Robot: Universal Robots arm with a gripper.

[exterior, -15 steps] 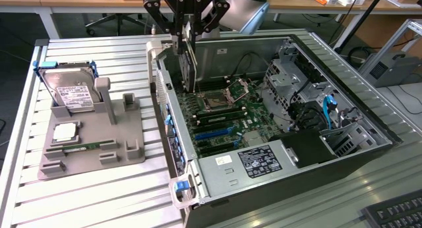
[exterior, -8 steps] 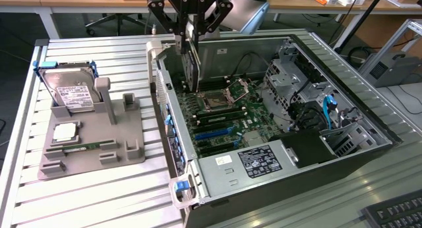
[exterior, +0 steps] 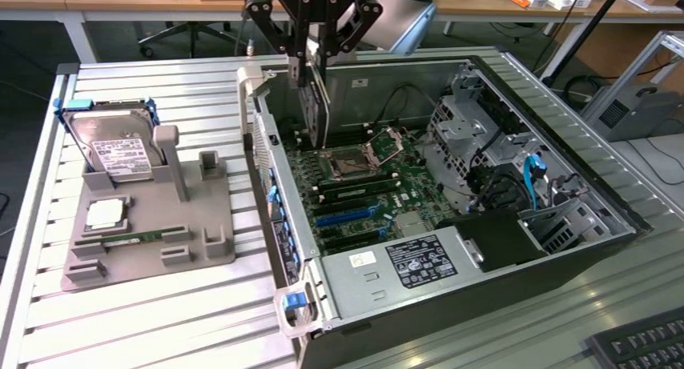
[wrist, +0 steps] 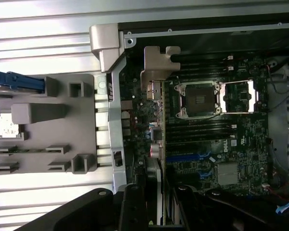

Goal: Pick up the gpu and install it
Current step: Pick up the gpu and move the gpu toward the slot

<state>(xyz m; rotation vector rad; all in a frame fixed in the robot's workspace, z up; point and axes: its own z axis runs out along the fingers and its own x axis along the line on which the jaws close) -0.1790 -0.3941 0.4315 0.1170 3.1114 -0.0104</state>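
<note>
on the exterior view's left, the hard drive (exterior: 115, 149) stands in the grey fixture (exterior: 203, 225) on the bench (exterior: 160, 329). next over, my pincer (exterior: 312, 55) is closed partway on the gpu (exterior: 311, 105), gripping its upper edge. the card hangs upright, edge-on, over the motherboard (exterior: 364, 201) inside the open computer case (exterior: 556, 257), beside the cpu socket (exterior: 350, 162).
</note>
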